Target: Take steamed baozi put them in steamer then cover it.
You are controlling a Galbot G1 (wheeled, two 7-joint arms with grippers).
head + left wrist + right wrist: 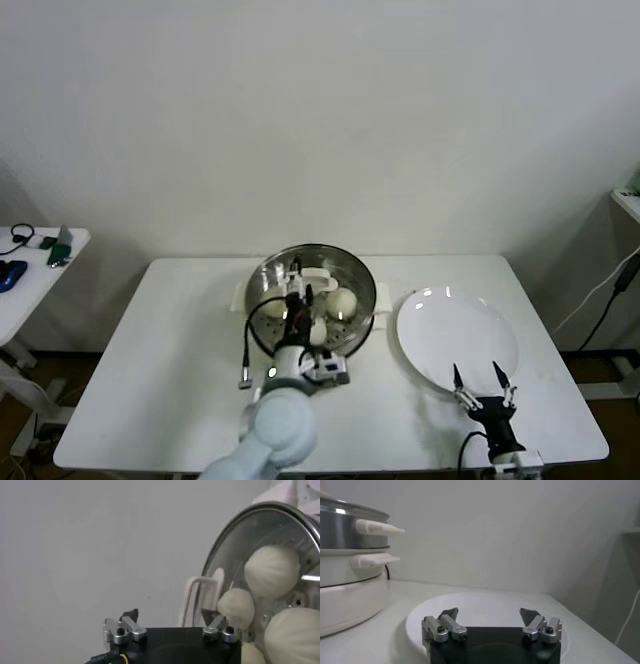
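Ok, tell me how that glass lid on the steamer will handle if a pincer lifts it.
The glass lid looks rigid and probably heavy for its size, given its metal rim. Its smooth dome would likely slip; the white bar handle seems the surer hold. Being glass, it is probably fragile if dropped. The left pincer stands open over it.

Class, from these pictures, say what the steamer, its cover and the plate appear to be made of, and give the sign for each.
Steamer: polished metal, probably stainless steel; mirror-bright wall.
Cover: clear glass, metal-rimmed; the baozi show through it.
Plate: glossy white, likely ceramic or melamine; highlights on its face.
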